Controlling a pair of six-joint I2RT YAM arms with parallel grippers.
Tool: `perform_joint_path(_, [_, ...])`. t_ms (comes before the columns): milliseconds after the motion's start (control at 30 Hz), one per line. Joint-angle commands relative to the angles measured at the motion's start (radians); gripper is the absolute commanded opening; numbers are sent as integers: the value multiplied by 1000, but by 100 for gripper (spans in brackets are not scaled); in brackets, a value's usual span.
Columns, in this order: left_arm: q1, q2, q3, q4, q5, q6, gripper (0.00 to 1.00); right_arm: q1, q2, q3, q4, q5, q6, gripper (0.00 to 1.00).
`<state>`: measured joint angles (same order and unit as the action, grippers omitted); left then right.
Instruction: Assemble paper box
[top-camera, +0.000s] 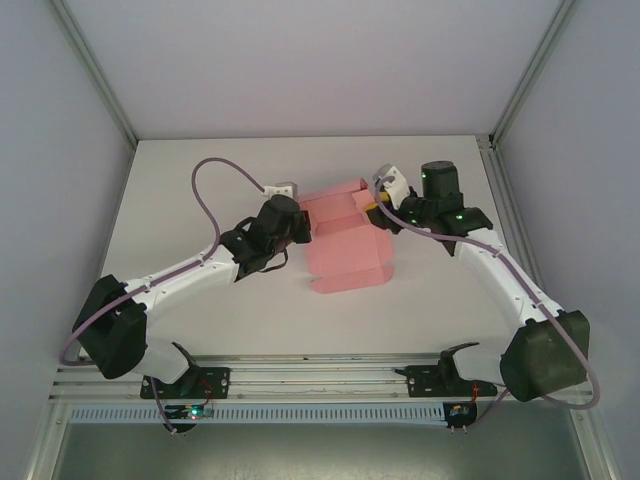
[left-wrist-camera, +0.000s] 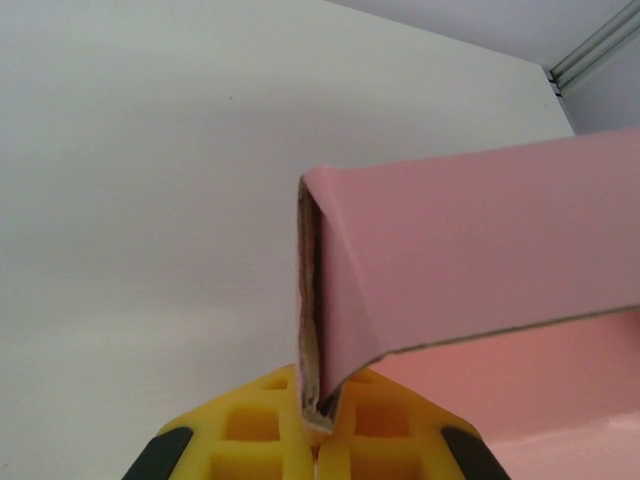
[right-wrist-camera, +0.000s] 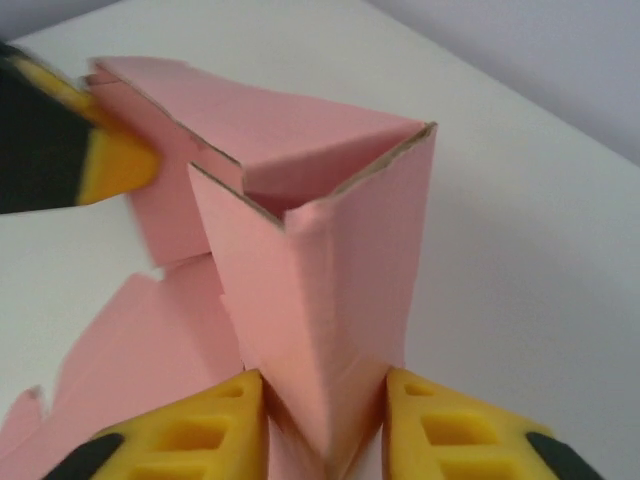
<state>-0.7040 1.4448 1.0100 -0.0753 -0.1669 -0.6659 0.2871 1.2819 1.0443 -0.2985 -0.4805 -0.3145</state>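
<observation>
The paper box (top-camera: 345, 250) is pink card, partly folded, lying mid-table with flat flaps spread toward the front. My left gripper (top-camera: 305, 228) holds its left side. In the left wrist view the yellow jaws (left-wrist-camera: 318, 420) are pressed together on a doubled wall edge of the paper box (left-wrist-camera: 480, 240). My right gripper (top-camera: 378, 212) is at the far right corner. In the right wrist view it (right-wrist-camera: 325, 420) has both yellow pads against a folded upright corner of the paper box (right-wrist-camera: 330, 270). The left gripper's fingertip (right-wrist-camera: 110, 165) shows at the upper left.
The white table (top-camera: 200, 180) is bounded by grey walls and metal frame posts at the back and sides. A purple cable loops above the left arm (top-camera: 205, 180). The arm bases sit on the rail at the front edge.
</observation>
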Motion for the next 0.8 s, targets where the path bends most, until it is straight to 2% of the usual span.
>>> perform_joint_path(0, [-14, 0, 33, -23, -23, -22, 0, 102, 29, -15, 184, 449, 192, 23])
perform_joint_path(133, [-34, 32, 85, -92, -98, -59, 0, 251, 81, -44, 315, 818, 231, 20])
perform_joint_path(233, [-36, 60, 119, -117, -94, -105, 0, 361, 133, -52, 407, 1043, 208, 15])
perform_joint_path(300, [-38, 76, 139, -131, -82, -125, 0, 396, 161, -47, 450, 1148, 195, 9])
perform_joint_path(367, [-39, 86, 152, -144, -73, -135, 0, 406, 186, -35, 479, 1251, 192, 1])
perform_joint_path(567, [-44, 78, 159, -187, -105, -200, 0, 397, 256, -29, 580, 1530, 74, 0])
perform_joint_path(633, [-43, 76, 165, -219, -123, -240, 0, 393, 293, -40, 684, 1646, -32, 0])
perform_joint_path(767, [-43, 83, 179, -295, -166, -309, 0, 386, 355, -81, 1014, 1752, -285, 0])
